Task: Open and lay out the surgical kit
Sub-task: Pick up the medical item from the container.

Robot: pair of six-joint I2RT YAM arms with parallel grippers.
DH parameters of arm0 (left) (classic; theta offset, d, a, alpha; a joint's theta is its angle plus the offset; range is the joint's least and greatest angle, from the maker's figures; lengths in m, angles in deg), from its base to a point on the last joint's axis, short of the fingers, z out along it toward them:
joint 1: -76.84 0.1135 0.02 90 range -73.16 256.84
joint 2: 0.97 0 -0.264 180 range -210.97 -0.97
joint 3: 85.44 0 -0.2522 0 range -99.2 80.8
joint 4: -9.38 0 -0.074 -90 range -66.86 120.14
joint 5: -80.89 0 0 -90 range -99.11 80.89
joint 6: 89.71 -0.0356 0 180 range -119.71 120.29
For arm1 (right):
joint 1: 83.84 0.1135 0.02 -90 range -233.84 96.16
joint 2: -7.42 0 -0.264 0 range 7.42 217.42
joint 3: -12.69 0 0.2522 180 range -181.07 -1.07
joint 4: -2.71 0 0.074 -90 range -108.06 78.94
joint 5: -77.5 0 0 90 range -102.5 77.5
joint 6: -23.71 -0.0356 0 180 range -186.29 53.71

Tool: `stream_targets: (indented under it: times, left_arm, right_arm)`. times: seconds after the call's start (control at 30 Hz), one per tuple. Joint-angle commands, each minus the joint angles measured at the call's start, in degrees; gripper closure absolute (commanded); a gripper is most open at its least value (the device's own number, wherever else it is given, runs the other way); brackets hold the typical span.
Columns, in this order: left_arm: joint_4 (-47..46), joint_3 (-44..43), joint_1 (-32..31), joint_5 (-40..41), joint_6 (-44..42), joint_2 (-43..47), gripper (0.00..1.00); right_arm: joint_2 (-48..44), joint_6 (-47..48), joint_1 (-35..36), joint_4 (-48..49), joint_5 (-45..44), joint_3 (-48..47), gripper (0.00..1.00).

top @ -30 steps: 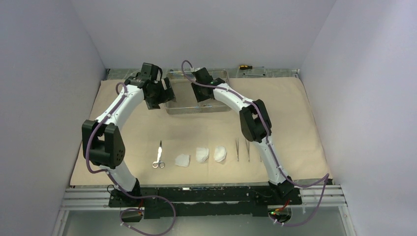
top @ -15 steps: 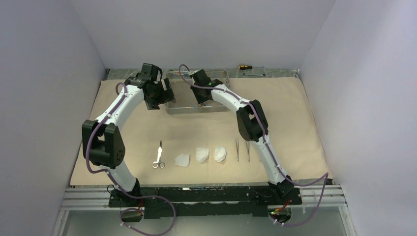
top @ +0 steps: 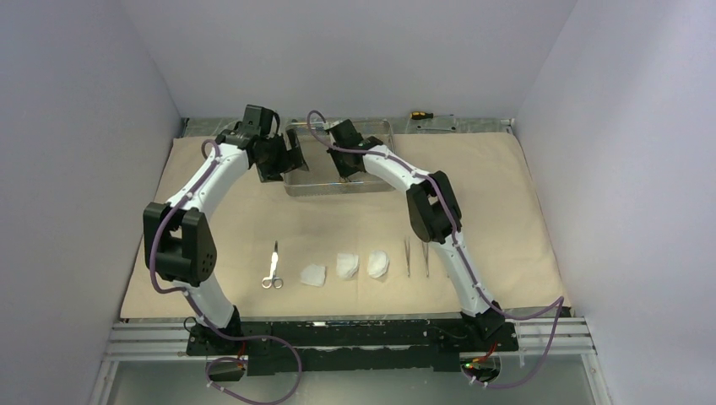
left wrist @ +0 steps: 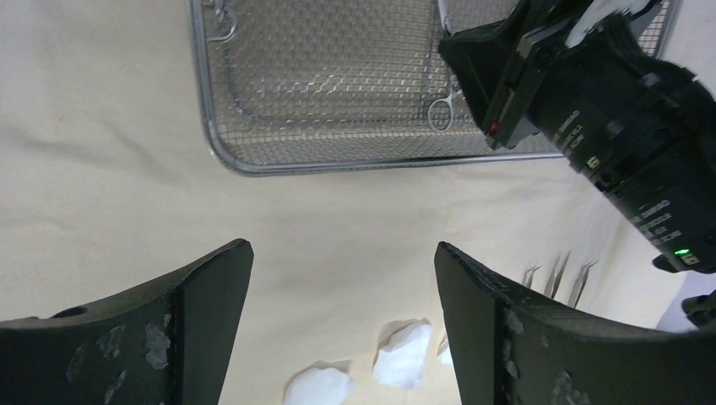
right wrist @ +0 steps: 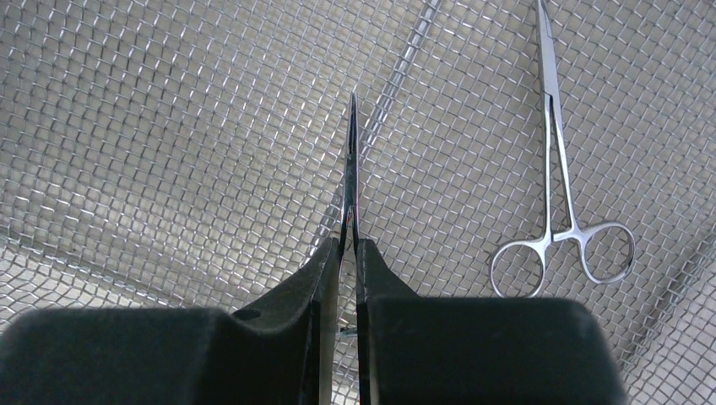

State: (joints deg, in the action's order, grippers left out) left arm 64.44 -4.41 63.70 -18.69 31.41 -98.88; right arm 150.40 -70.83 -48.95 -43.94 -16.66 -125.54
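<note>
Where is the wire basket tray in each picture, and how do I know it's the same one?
Top external: the wire-mesh tray sits far middle on the cloth, under both arms.
Left wrist: the tray runs along the top edge, cloth below it.
Right wrist: its mesh fills the whole picture.
Shared landmark: the right gripper, reaching down into the tray in every view.

one cloth (top: 507, 186), one mesh tray (left wrist: 338, 165), three gauze pads (top: 347, 266) and two ring-handled clamps (top: 272, 266) - two tweezers (top: 407, 256) clear from above - one slim steel tool (right wrist: 352, 169) of unclear kind, one screwdriver (top: 419, 113).
</note>
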Motion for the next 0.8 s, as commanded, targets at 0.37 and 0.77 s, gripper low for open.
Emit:
stream_targets:
  times: [0.37, 0.77]
  left_arm:
    - [-5.96, -6.03, 0.14, -5.82, 2.24, -5.11, 0.19]
    - [-8.8, -8.25, 0.14, -8.77, 4.23, -5.78, 0.12]
  right_arm:
    - [-11.78, -2.8, -1.99, 10.41, -1.93, 7.93, 0.89]
    - [-16.48, -5.31, -3.75, 10.86, 1.34, 7.17, 0.89]
